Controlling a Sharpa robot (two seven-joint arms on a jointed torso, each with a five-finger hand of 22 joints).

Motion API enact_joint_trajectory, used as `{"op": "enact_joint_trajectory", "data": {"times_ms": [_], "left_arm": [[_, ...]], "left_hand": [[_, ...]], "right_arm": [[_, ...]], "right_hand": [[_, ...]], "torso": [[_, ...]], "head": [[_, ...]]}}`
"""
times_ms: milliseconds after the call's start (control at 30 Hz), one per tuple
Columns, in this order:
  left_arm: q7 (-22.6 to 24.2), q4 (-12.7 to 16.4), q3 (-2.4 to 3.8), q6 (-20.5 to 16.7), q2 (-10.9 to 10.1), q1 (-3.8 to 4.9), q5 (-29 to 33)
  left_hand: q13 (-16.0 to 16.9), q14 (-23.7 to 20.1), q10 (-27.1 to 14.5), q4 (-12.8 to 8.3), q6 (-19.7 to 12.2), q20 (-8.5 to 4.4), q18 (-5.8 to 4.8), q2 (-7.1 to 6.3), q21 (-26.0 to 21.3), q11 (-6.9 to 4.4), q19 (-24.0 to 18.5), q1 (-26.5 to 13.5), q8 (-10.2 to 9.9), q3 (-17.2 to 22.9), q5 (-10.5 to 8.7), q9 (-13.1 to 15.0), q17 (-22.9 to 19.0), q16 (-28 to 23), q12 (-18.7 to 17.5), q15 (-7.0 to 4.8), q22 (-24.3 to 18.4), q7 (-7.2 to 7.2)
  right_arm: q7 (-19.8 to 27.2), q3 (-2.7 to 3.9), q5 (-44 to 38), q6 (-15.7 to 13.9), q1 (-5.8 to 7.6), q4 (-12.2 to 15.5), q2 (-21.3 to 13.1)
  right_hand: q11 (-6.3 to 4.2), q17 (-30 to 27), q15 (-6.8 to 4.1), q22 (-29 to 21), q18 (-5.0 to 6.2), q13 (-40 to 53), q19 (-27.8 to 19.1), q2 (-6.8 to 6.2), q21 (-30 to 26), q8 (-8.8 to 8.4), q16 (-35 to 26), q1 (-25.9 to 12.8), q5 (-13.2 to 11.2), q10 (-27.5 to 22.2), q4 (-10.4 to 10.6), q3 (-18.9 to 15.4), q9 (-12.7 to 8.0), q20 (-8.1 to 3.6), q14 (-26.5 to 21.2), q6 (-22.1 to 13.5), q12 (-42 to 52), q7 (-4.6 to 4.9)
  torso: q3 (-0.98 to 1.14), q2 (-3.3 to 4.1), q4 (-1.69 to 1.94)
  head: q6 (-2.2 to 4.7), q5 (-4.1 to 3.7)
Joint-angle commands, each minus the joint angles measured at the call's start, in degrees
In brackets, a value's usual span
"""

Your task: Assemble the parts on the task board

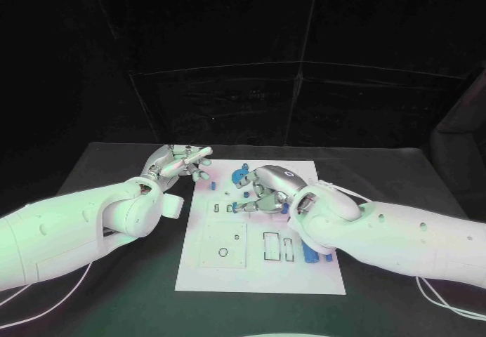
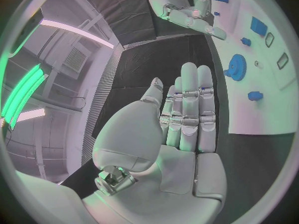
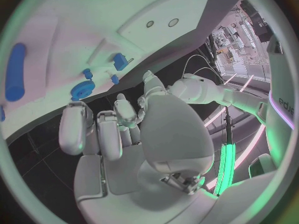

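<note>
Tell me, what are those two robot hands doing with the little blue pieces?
The robot is putting small blue parts together on the white task board in the middle of the black table. Its right hand is down over the far part of the board, fingers curled among the parts; whether it holds one is hard to tell. The left hand hovers beside the board, fingers straight and holding nothing. A blue gear and other blue parts lie on the board.
</note>
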Motion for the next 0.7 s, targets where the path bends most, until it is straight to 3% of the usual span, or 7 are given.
{"op": "enact_joint_trajectory", "data": {"times_ms": [33,233,400,467,500,567,700], "left_arm": [[-11.43,0.35,0.06,2.74,-0.42,0.31,-9.46],[-26.16,0.29,0.06,8.06,-0.31,1.66,-18.37],[-39.79,-1.45,0.04,13.63,1.19,4.18,-25.86],[-43.64,-1.87,0.03,15.81,1.84,5.15,-29.84],[-45.3,-2.06,0.02,16.83,2.24,5.64,-31.67],[-47.92,-2.39,0.02,18.49,3.04,6.43,-34.47],[-52.13,-3.34,-0.36,21.73,5.3,7.98,-40.72]], "left_hand": [[2.16,3.77,3.71,-0.29,1.22,-1.45,0.19,-0.11,4.44,-1.11,2.04,-0.02,0.31,-0.19,-0.05,0.32,20.65,21.36,2.36,-1.39,2.68,-0.96],[10.45,4.3,4.49,1.15,2.0,-2.27,-0.13,0.32,11.91,-2.32,2.14,-3.1,2.69,-0.35,-0.07,1.61,41.8,39.88,11.68,-2.0,8.37,-1.9],[21.44,3.53,-1.99,3.76,0.1,-2.2,-1.01,0.98,19.89,-2.44,1.24,-6.19,7.01,-1.06,0.13,3.92,46.6,44.02,24.08,-2.31,16.82,-2.15],[30.37,4.57,-1.54,5.43,0.58,-2.69,-2.14,1.62,27.61,-2.99,5.09,-7.94,10.35,-1.7,-0.11,5.84,51.32,47.66,33.48,-2.65,27.38,-2.97],[37.07,5.06,-2.76,6.29,-1.26,-3.13,-3.28,1.24,33.73,-3.4,7.89,-8.37,14.62,-2.76,0.37,8.73,54.3,49.9,40.77,-2.94,35.68,-3.65],[39.94,5.32,-3.14,6.98,-2.11,-3.24,-3.88,1.54,36.45,-3.48,8.94,-8.79,16.56,-3.19,-0.13,10.06,55.86,50.99,43.71,-3.05,39.76,-3.57],[46.35,5.99,-2.93,9.43,-5.23,-3.63,-5.1,1.62,42.26,-3.96,11.12,-9.93,23.56,-5.84,-0.32,14.99,59.18,53.21,50.43,-3.24,48.49,-4.16]], "right_arm": [[10.87,0.09,11.09,-3.72,1.13,1.89,-3.02],[14.3,0.13,18.42,-3.98,3.19,4.96,-9.14],[15.3,0.14,22.27,-3.73,4.4,5.3,-12.13],[15.47,0.14,23.05,-3.6,4.7,5.04,-12.78],[15.57,0.14,23.38,-3.46,4.83,4.89,-13.05],[15.7,0.14,23.86,-3.27,5.0,4.61,-13.46],[15.59,0.14,24.55,-2.77,5.31,3.78,-13.97]], "right_hand": [[-0.78,3.94,-0.65,-1.1,0.79,0.24,-0.53,1.05,-0.73,1.58,-0.55,2.01,0.38,0.29,-0.83,0.22,0.37,-0.48,3.35,1.9,0.69,-0.68],[-1.27,4.35,-1.11,-0.72,0.68,1.01,-0.14,2.31,-0.64,2.77,-0.42,3.19,0.42,1.24,-1.4,0.38,0.54,-0.96,3.54,3.12,1.67,-1.16],[-1.48,4.42,-1.33,-0.76,0.67,0.95,-0.02,3.0,-0.71,3.49,-0.45,2.74,-1.18,1.42,-1.11,-0.16,0.56,-1.21,3.61,3.73,1.76,-1.41],[-1.51,4.45,-1.37,-0.64,0.64,0.9,0.07,3.19,-0.68,3.62,-0.45,2.63,-1.38,1.41,-1.02,-0.3,0.54,-1.25,3.63,3.78,1.74,-1.44],[-1.52,4.45,-1.37,-0.7,0.65,0.9,0.04,3.21,-0.71,3.66,-0.45,2.58,-1.41,1.43,-0.99,-0.35,0.53,-1.26,3.63,3.8,1.76,-1.45],[-1.52,4.44,-1.38,-0.72,0.65,0.87,0.04,3.22,-0.72,3.67,-0.46,2.55,-1.42,1.4,-0.98,-0.37,0.53,-1.27,3.63,3.8,1.73,-1.45],[-1.54,4.29,-1.4,-0.82,0.67,0.81,0.01,3.11,-0.78,3.75,-0.55,2.39,-1.32,1.37,-0.92,-0.64,0.5,-1.3,3.6,3.79,1.69,-1.48]], "torso": [[0.02,-0.31,-0.12],[0.33,-1.01,-0.51],[0.61,-1.51,-0.66],[0.81,-1.68,-0.74],[0.88,-1.78,-0.8],[0.97,-1.92,-0.77],[1.21,-2.22,-0.86]], "head": [[-0.18,0.17],[-0.31,0.71],[-0.79,0.93],[-0.94,1.15],[-1.02,1.28],[-1.07,1.33],[-1.3,1.64]]}}
